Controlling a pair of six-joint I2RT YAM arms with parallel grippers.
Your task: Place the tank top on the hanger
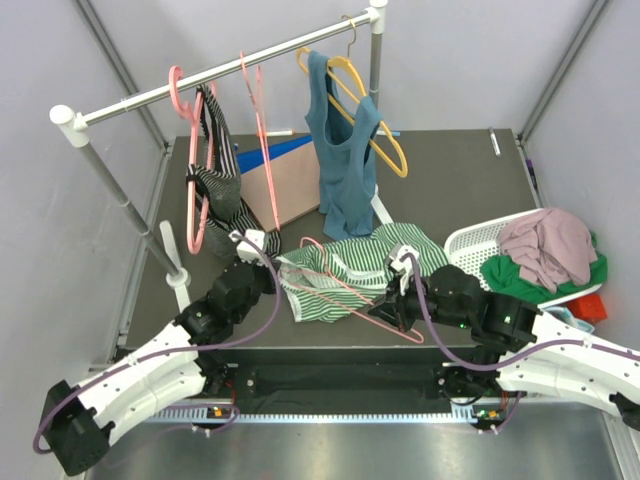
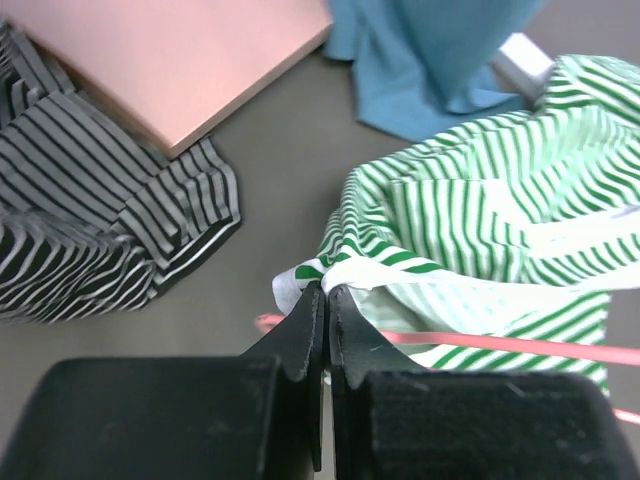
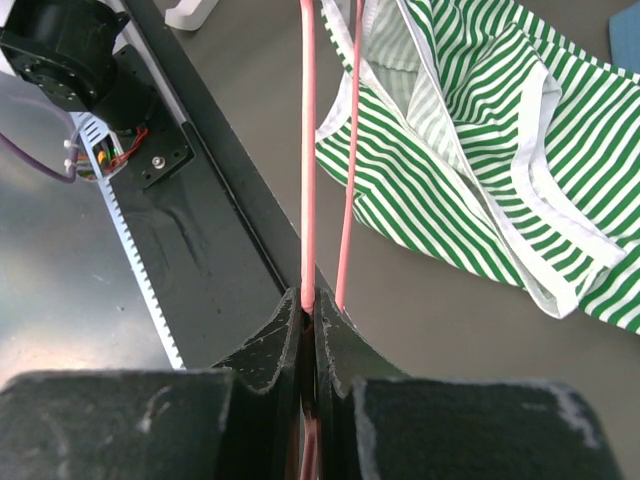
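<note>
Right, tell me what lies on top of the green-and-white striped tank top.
A thin pink triangular hanger lies across the green-and-white striped tank top, one corner pinched in the right gripper. Whether its far end slips under a fold cannot be seen.

A soft, sleeveless green-and-white striped tank top [image 1: 350,265] lies crumpled on the dark tabletop [image 1: 450,170], between the two grippers. The left gripper [image 1: 274,262] has its fingertips at the top's left edge. The right gripper [image 1: 388,305] meets the near-right part of a thin pink triangular wire hanger [image 1: 345,285] lying across the fabric, its hook at the end away from those fingers. Beyond both sets of fingers, a white rail [image 1: 220,70] carries a black-and-white striped garment [image 1: 220,185] and a plain teal-blue tank top [image 1: 340,150] on a yellow hanger [image 1: 385,140]. Right of the right fingers stands a white plastic basket [image 1: 470,240] of clothes.
</note>
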